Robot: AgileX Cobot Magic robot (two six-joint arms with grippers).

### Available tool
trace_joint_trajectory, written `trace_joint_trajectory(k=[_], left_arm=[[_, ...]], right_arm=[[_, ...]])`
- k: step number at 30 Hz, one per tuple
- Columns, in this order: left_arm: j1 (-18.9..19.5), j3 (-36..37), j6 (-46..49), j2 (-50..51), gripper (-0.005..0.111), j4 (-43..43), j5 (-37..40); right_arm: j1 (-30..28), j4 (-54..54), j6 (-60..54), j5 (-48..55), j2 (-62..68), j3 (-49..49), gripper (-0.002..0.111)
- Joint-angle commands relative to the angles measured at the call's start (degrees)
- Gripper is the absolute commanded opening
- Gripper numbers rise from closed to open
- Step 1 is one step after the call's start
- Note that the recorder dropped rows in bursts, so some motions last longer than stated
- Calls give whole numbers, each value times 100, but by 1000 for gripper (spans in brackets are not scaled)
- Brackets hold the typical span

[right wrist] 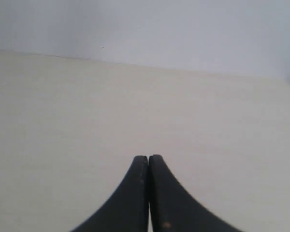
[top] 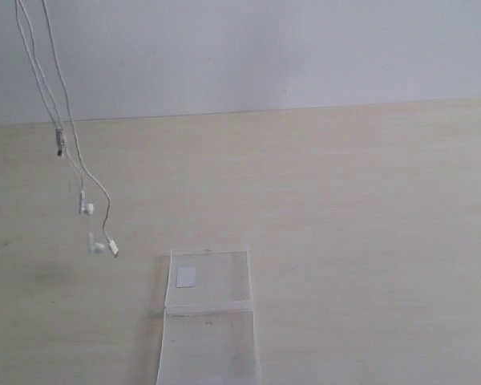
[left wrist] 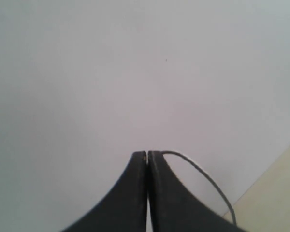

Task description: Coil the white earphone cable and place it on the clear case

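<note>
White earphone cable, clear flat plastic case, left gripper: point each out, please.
Thin white earphone cable (top: 86,208): exterior view, on a dangling earbud.
Clear flat plastic case (top: 216,286): exterior view, sticker-bearing half.
Left gripper (left wrist: 148,155): left wrist view, between closed fingers' tips.

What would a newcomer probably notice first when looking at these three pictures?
The white earphone cable hangs down from the upper left edge of the exterior view, its earbuds and plug dangling left of the clear case, which lies opened flat on the pale table at the lower middle. In the left wrist view, the left gripper is shut, with the thin wire curving out from its tip.
</note>
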Motion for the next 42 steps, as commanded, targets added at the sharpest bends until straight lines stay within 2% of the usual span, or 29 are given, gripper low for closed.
trace_joint_trajectory(k=[1,6,8,11,14,19,23,26,28,30,34,36,42], left_arm=[[14,-33,-81,-19,0,-58,34],[14,-33,-90,-19,0,-79,63],[14,-33,-104,-19,0,-90,76],[14,-33,-104,-33,0,-102,54],[14,-33,-104,-44,0,-101,32],[14,-33,-104,-44,0,-138,32],[14,-33,-104,-54,0,-181,32],[14,-33,-104,-54,0,-232,16],[14,-33,-104,-54,0,-246,33],[14,-33,-104,-54,0,-246,41],[14,-33,-104,-43,0,-350,60],[14,-33,-104,-43,0,-384,102],[14,-33,85,-43,0,-797,154]], right_arm=[[-31,74,721,-1725,-28,25,0],[-31,813,1881,-3910,-28,25,0],[-31,864,2292,-4304,-28,-11,0],[-31,171,2423,-3449,128,-900,0],[-31,-823,3481,-2372,814,-2044,0],[-31,-1972,5212,-2248,2596,-3561,0],[-31,-2062,5066,-2418,3833,-4160,0],[-31,-2617,5051,-2828,4724,-4230,0],[-31,-2830,5495,-3248,5197,-4220,0],[-31,-3142,5775,-3874,5628,-4198,0],[-23,-3943,5409,-6334,6669,-4198,0],[37,-3980,5312,-6985,7144,-4221,0],[547,-4917,5005,-7145,8084,-4692,0]])
